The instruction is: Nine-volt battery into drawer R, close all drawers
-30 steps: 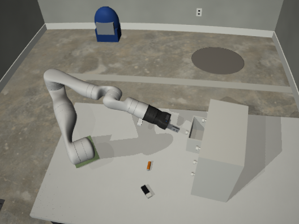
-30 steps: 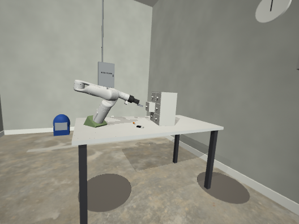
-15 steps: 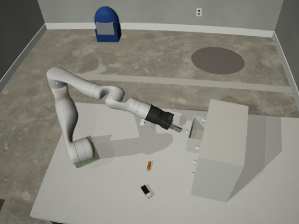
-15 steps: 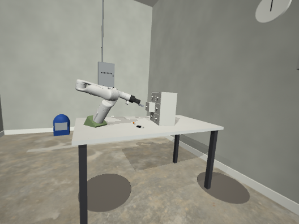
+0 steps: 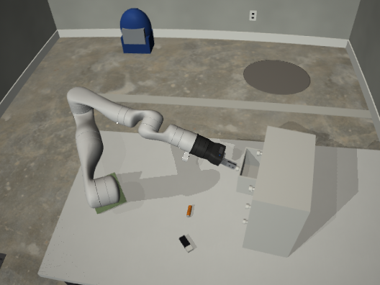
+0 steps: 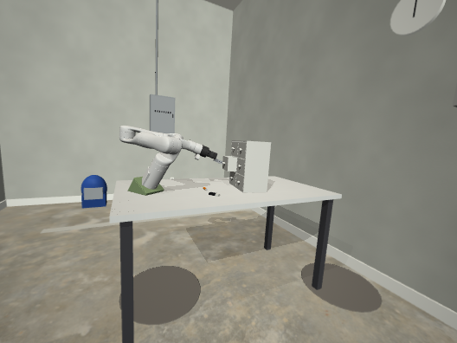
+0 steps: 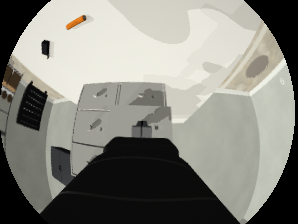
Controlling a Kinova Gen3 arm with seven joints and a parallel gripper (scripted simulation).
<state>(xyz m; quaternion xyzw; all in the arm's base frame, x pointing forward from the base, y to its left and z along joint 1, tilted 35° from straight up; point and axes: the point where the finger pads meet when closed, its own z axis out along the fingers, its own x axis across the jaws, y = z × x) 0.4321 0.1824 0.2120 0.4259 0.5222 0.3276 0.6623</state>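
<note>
The nine-volt battery (image 5: 187,242), a black and white block, lies on the table near the front edge, left of the chest; it also shows in the exterior view (image 6: 213,194) and as a small dark block in the wrist view (image 7: 45,47). The pale grey chest (image 5: 282,187) stands at the right with several knobbed drawers. One upper drawer (image 5: 248,173) is pulled partly out, and it looks empty. My gripper (image 5: 232,165) is shut and empty, its tips right at that drawer's front, next to its knob (image 5: 238,168). I cannot read the drawer marks.
An orange cylinder cell (image 5: 189,211) lies on the table between my arm's base (image 5: 108,196) and the chest. Other drawer knobs (image 5: 247,206) stick out of the chest's front below the open drawer.
</note>
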